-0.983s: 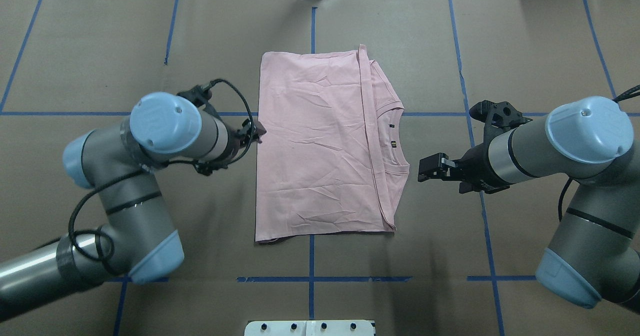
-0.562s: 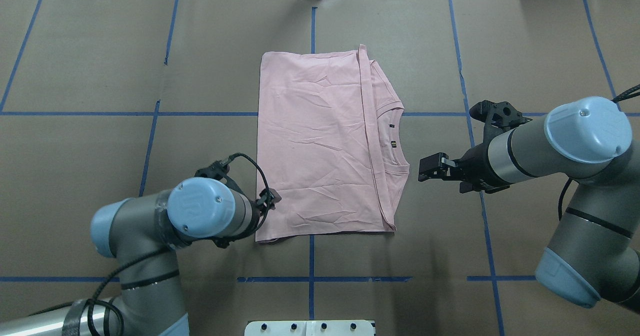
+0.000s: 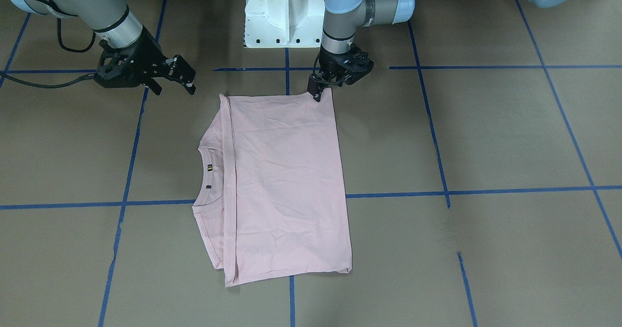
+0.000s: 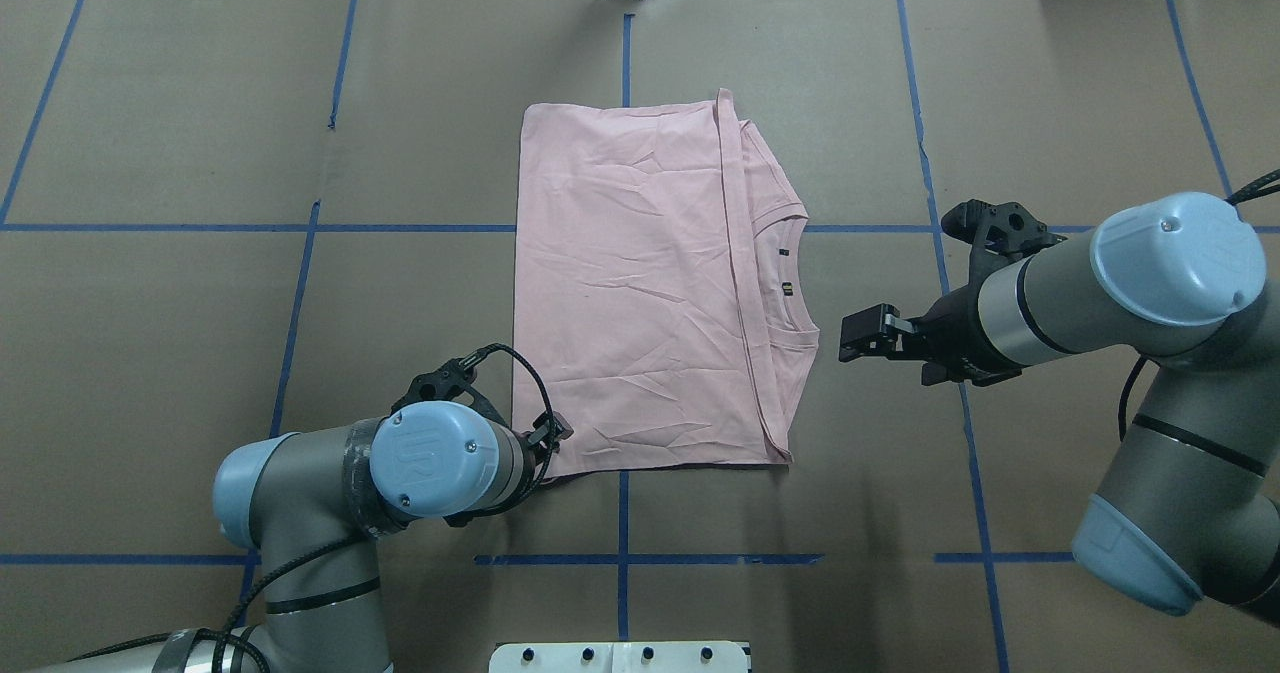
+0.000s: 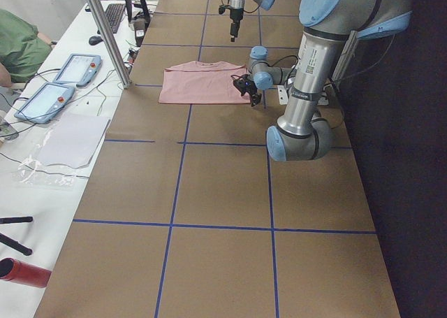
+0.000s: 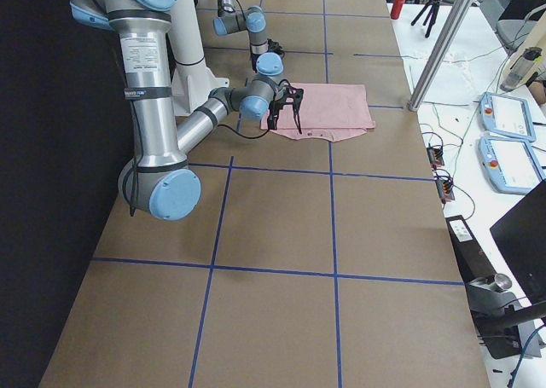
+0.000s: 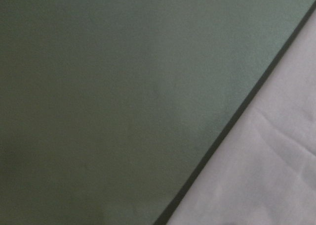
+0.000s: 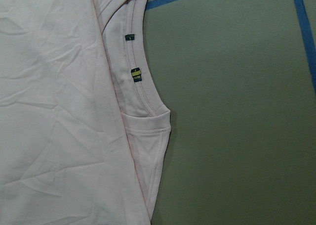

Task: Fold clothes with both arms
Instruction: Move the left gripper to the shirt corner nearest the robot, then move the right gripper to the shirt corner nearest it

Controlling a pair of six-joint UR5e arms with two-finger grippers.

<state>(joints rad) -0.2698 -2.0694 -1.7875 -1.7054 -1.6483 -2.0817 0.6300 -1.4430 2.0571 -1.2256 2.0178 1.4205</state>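
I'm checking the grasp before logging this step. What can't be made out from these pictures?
Left hand at the shirt corner: open; overhead its arm partly covers it, the left wrist view shows only blur.
Collar tag: writing too small, right wrist view.
Shirt underside: hidden by the folded layers everywhere.

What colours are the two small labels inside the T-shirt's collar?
Upper label dark green, lower label yellow with dark bands; clearest in right wrist view.

Brown-paper tabletop w/ blue tape grid. White pedestal at table edge. Side bench: tablet next to 2nd tablet, keyboard, metal pole, red cylinder. Person in green nearby.
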